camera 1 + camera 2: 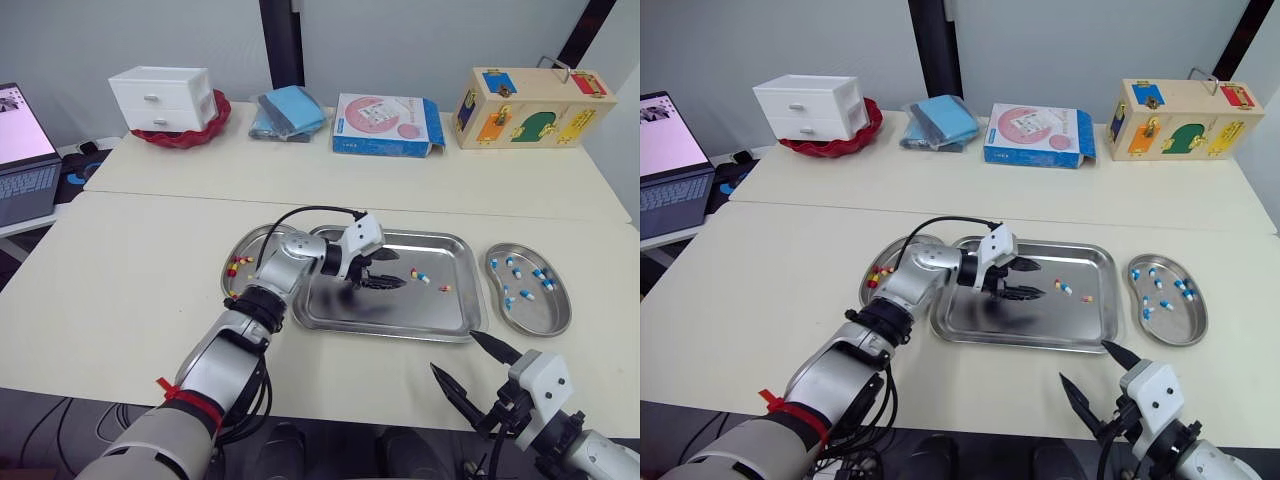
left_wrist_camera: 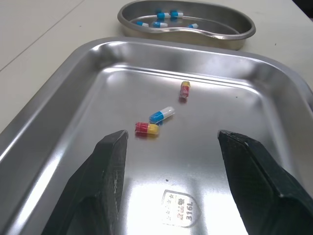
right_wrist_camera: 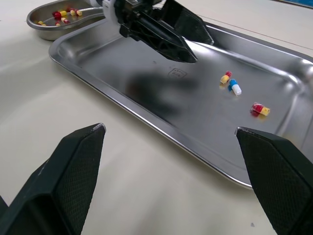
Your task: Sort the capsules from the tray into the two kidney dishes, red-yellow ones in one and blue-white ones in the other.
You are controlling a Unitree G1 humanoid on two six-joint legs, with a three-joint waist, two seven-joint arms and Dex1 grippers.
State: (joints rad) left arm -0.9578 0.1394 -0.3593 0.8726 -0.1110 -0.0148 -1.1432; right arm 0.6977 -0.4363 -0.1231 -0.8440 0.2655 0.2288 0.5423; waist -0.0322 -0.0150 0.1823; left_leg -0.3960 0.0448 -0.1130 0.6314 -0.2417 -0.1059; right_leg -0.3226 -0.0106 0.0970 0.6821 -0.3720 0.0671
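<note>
Left gripper (image 1: 398, 270) hangs over the middle of the tray (image 1: 455, 250), fingers part open, nothing between them. Just to its right, three pieces lie loose on the tray floor: a red-yellow capsule (image 2: 146, 129), a blue-white capsule (image 2: 161, 114) just beside it, and a second red-yellow capsule (image 2: 185, 89) further right. The left dish (image 1: 240, 250), against the tray's left edge, holds red-yellow ones. The right dish (image 1: 540, 315), right of the tray, holds blue-white ones. Right gripper (image 1: 452, 352) hovers near the tray's near-right corner, fingers splayed, empty.
</note>
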